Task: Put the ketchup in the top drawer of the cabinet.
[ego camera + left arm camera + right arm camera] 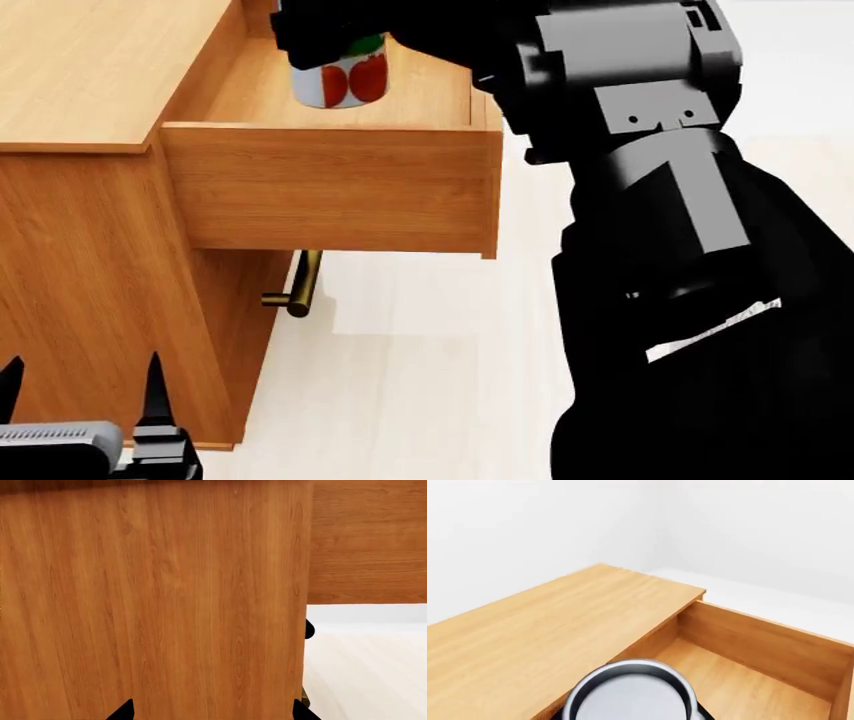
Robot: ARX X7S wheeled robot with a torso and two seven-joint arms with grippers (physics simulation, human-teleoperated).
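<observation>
The ketchup [343, 78], a small can with a red label and tomato pictures, hangs upright inside the open top drawer [334, 185], near the middle of the side closest to me. My right gripper [327, 35] is shut around it from the side. Whether the can touches the drawer floor I cannot tell. The right wrist view shows the can's silver-grey lid [630, 695] close up, over the drawer's floor [740, 680]. Low beside the cabinet [80, 90], my left gripper [83, 390] is open and holds nothing. The left wrist view shows its fingertips [123, 711] spread wide against the cabinet's side [153, 605].
Below the open drawer, the lower drawer's brass bar handle [304, 285] sticks out. My right arm [667, 250] fills the right of the head view. Pale floor [427, 380] lies in front of the cabinet. White walls [747, 530] stand behind it.
</observation>
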